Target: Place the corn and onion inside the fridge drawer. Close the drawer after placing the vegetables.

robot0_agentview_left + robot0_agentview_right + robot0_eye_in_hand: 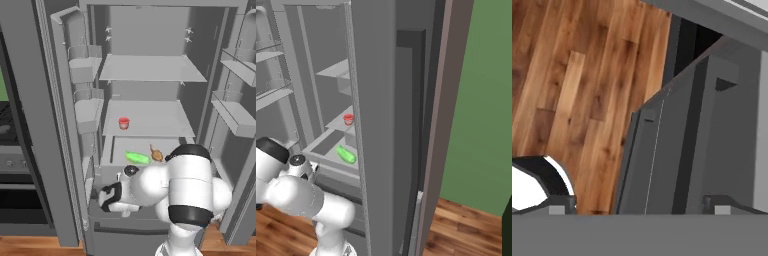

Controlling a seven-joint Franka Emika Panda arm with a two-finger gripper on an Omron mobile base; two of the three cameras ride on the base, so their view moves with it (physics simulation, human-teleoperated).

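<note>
One corn and one onion lying side by side in the pulled-out fridge drawer, one red cup sitting on the shelf above, hand hanging low before the lower front panel, finger spread cannot be told, wood floor below.

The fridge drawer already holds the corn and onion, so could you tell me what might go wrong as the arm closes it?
1. The fridge drawer is pulled out, with the corn and onion loose inside; a hard push could roll them about.
2. The gripper sits low in front, below the drawer's front; the hand view faces floor and lower panels, so the push may miss the drawer.
3. The red cup on the shelf just above could be knocked.
</note>
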